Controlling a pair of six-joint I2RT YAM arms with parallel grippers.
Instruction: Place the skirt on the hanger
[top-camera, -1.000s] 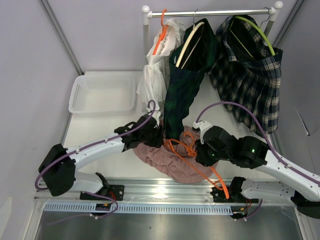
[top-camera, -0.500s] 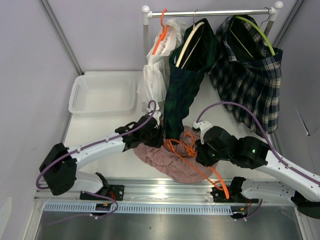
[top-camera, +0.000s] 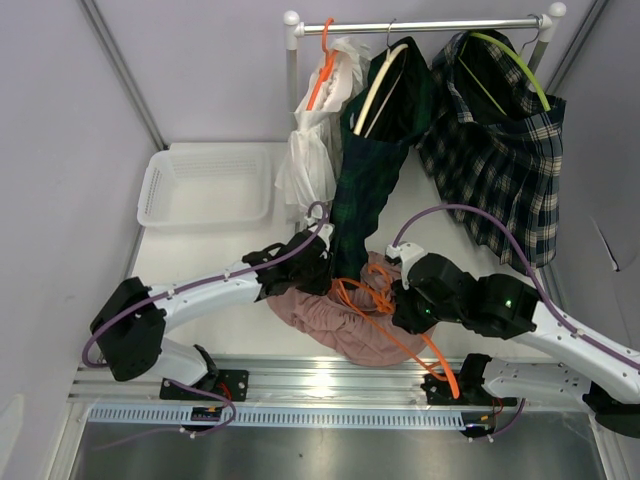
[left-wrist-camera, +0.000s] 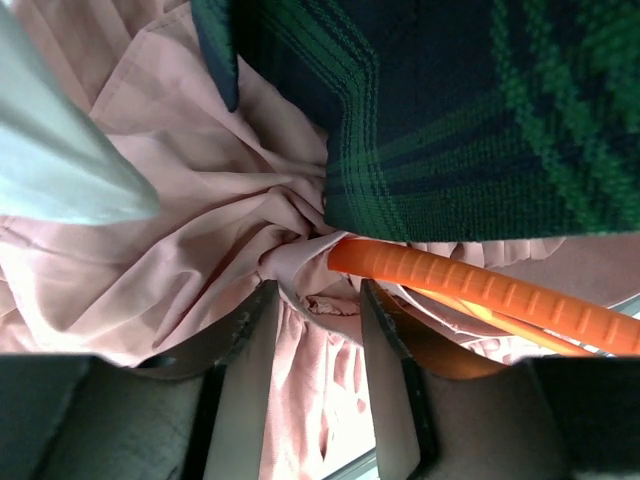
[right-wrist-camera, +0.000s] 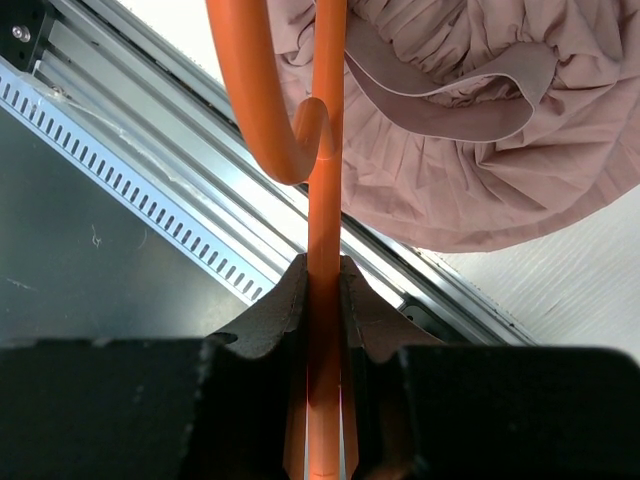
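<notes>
The pink skirt lies crumpled on the table near the front edge; it also shows in the left wrist view and the right wrist view. An orange hanger lies across it, its hook pointing to the back. My right gripper is shut on the hanger's shaft, gripper. My left gripper sits at the skirt's left edge under a hanging green garment. Its jaws are apart with the skirt's gathered waistband between them, next to the hanger's arm end.
A clothes rack at the back holds a white garment on an orange hanger, a dark green plaid garment and a plaid skirt. A white basket stands back left. A metal rail runs along the front.
My left gripper has moved right, further under the green garment and closer to the hanger. The right gripper and hanger have barely moved.
</notes>
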